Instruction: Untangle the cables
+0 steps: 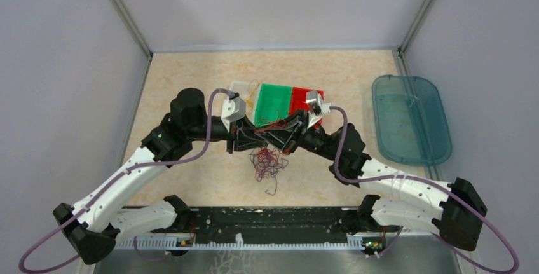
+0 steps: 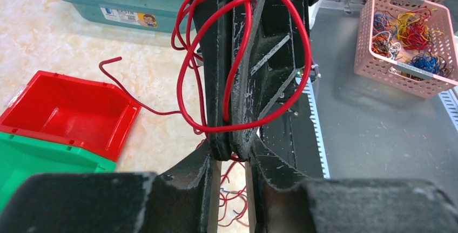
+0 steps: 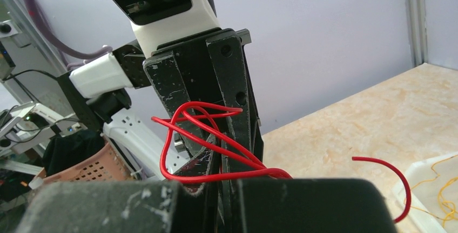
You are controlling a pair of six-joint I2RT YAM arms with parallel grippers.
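A loose tangle of red and dark cables (image 1: 267,163) lies on the table just below both grippers, with strands rising to them. My left gripper (image 1: 257,135) and right gripper (image 1: 280,135) meet tip to tip above it. In the right wrist view my right gripper (image 3: 227,177) is shut on a red cable (image 3: 243,174) that loops over the left gripper's fingers. In the left wrist view the same red cable (image 2: 310,44) loops round the right gripper's shut fingers. My left gripper (image 2: 233,156) shows a narrow gap, and the tangle (image 2: 233,200) shows through it.
A white bin (image 1: 240,89) holding yellow cable, a green bin (image 1: 274,102) and a red bin (image 1: 305,98) stand in a row just behind the grippers. A teal tray (image 1: 410,118) lies at the right. A pink basket of cables (image 2: 405,33) stands off the table.
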